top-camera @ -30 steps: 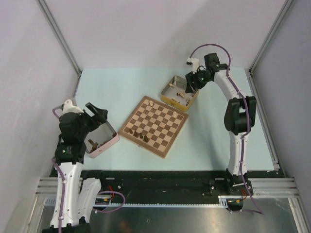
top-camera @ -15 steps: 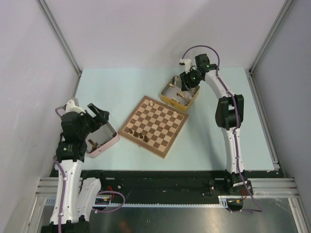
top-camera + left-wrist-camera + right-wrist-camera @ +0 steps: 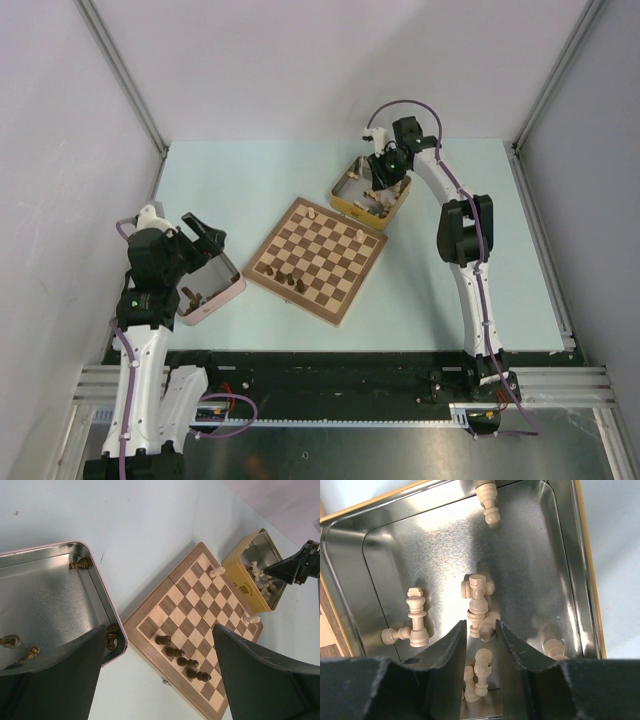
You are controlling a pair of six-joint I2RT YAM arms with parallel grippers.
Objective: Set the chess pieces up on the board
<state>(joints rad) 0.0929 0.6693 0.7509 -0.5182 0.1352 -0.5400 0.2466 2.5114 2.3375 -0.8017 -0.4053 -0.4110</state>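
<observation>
Chess pieces: four dark ones (image 3: 181, 657) are standing in a diagonal row near the board's pink-tin edge. Two pale ones (image 3: 216, 571) are sitting along the edge facing the yellow tin. More pale ones (image 3: 477, 597) are lying scattered in the yellow tin, and a few dark ones (image 3: 80, 564) are lying in the pink tin.
Board (image 3: 316, 259): it is lying flat mid-tabletop, turned corner-on to the arms, between the two tins.
Yellow tin (image 3: 350, 207): it is sitting just beyond the board's far right edge.
Pink tin (image 3: 228, 285): it is sitting just left of the board.
Right hand (image 3: 481, 627): it is reaching down into the yellow tin with its fingers a narrow gap apart. A pale piece is showing in that gap, and I cannot tell whether the fingers are touching it.
Right arm: it is stretching far forward, forearm bending left over the tin.
Left hand (image 3: 159, 630): it is hovering over the pink tin's board-side edge, fingers spread wide and holding nothing.
Left arm: it is folding upright close to its base.
Tabletop (image 3: 450, 290): pale blue-green.
Change over the last second: the right elbow and wrist are swinging left, carrying the hand deeper over the tin. The left arm is barely shifting, and the pieces on the board are keeping their squares.
</observation>
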